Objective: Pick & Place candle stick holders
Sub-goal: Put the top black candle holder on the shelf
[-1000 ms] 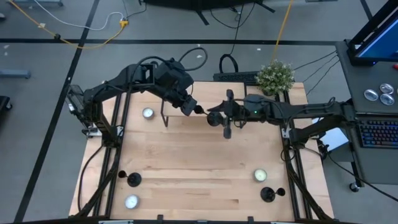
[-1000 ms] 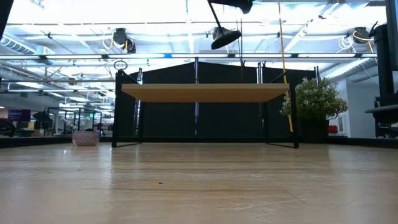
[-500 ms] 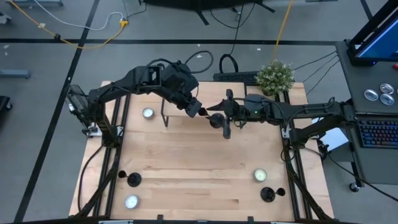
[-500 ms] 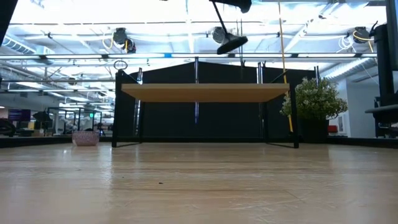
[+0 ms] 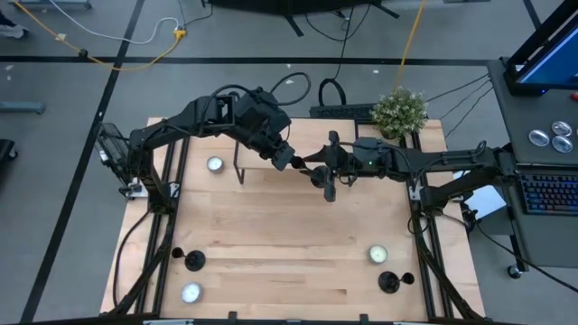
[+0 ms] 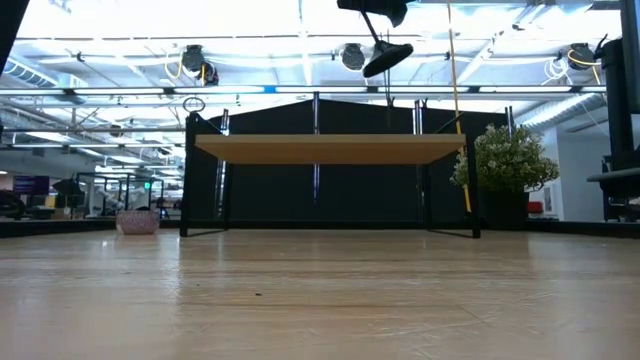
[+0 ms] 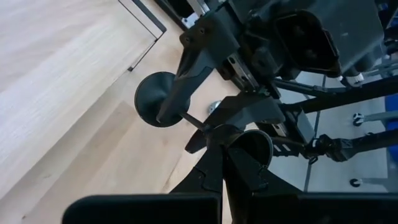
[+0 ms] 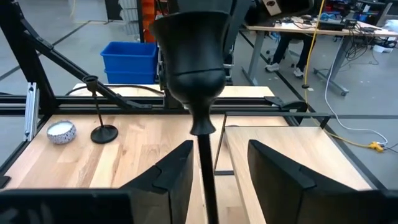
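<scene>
One black candle stick holder is held high above the table's far middle. Its disc base (image 6: 388,55) shows in the low view, and its cup end (image 8: 189,50) in the right wrist view. My left gripper (image 5: 294,162) is shut on it. My right gripper (image 5: 316,171) is open, with one finger on either side of the thin stem (image 8: 205,174), apart from it. Two more holders stand on their disc bases, one near left (image 5: 194,262) and one near right (image 5: 389,283). My left gripper pinches the holder's cup end (image 7: 249,146) between its two fingers, coming from the table's left side. The stem (image 7: 193,121) sticks out from the fingers toward my right gripper, slanting down to the disc base (image 7: 152,99). The holder is lifted clear.
Three white tealights lie on the table: far left (image 5: 215,164), near left (image 5: 191,292) and near right (image 5: 377,255). A low black-framed wooden shelf (image 6: 325,148) stands at the far edge. A potted plant (image 5: 400,110) stands at the far right corner.
My left gripper has gone toward the table's right edge with the holder. It has brought the stem between my right gripper's open fingers. The holder has tipped, and its disc base has swung right and a little up in the low view.
</scene>
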